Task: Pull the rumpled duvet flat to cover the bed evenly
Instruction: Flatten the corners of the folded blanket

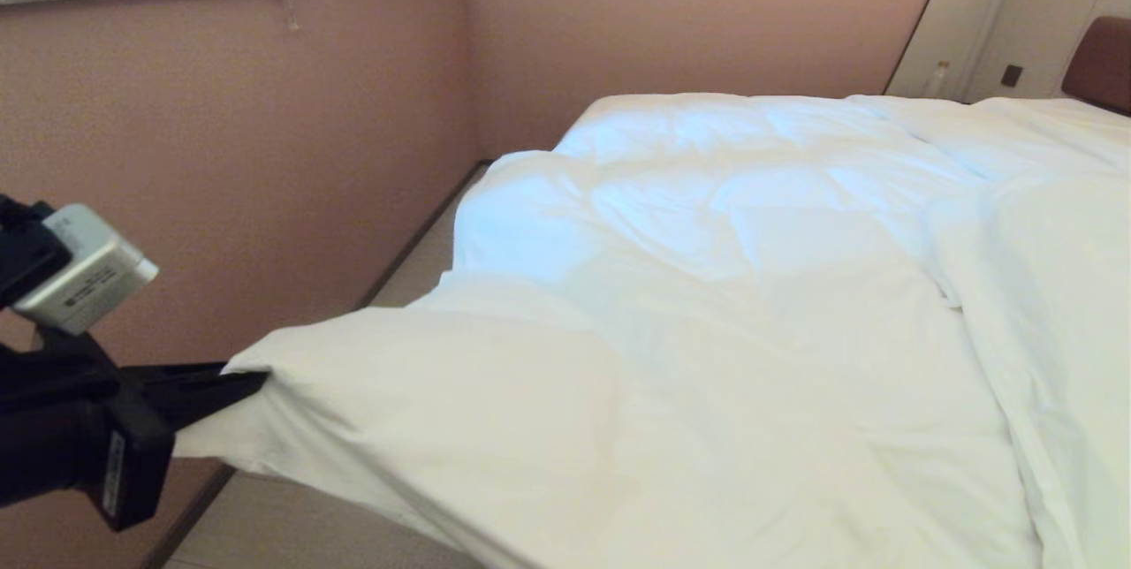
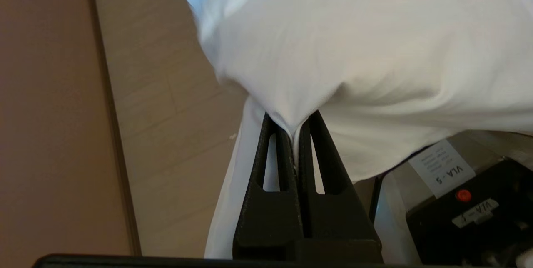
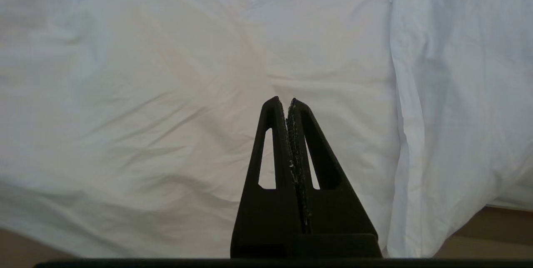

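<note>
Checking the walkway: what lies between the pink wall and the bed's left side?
Head view shows only bare beige floor between the wall and the bed; nearer, the duvet corner, pinched by the left gripper, spans it.

Readable text only in left wrist view: white sticker [image 2: 442, 168] at 4 o'clock reads "VLA - 5", finer print above it illegible. Small handwritten tag [image 2: 474, 213] below the red button [image 2: 463, 195]: "VLA", anything after that unreadable.

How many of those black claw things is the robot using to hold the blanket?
1. The left gripper, out past the bed's left edge, is pinched shut on a corner of the duvet. The right gripper is shut on nothing, in front of the duvet.
</note>
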Motion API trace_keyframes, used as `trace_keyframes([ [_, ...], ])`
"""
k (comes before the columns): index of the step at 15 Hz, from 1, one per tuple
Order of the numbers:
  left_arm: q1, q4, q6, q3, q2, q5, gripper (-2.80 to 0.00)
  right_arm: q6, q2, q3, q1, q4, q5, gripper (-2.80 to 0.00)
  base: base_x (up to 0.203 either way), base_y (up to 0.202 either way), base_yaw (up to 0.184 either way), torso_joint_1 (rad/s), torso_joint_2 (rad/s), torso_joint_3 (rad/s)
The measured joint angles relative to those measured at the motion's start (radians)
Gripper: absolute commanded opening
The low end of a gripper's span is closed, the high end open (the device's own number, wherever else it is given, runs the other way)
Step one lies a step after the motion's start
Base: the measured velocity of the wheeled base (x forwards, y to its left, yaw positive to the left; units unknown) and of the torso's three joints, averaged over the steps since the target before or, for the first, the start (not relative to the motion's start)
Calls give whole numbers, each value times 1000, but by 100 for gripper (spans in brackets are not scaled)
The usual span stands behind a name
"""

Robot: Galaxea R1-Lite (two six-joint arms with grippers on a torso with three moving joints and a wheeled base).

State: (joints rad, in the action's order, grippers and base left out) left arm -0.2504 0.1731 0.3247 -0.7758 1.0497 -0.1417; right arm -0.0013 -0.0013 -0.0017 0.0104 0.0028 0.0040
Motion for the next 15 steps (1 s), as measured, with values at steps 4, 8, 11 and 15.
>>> trace_keyframes([
  [4, 2, 78, -15, 36, -124, 17, -280, 0, 0, 0, 0, 0, 0, -280, 0, 0, 0, 0, 0, 0],
  [8, 0, 78, -17, 54, -156, 13, -280, 0, 0, 0, 0, 0, 0, -280, 0, 0, 0, 0, 0, 0],
  [11, 0, 78, -17, 65, -161, 10, -280, 0, 0, 0, 0, 0, 0, -280, 0, 0, 0, 0, 0, 0],
  [15, 1, 81, -16, 76, -171, 17, -280, 0, 0, 0, 0, 0, 0, -280, 0, 0, 0, 0, 0, 0],
])
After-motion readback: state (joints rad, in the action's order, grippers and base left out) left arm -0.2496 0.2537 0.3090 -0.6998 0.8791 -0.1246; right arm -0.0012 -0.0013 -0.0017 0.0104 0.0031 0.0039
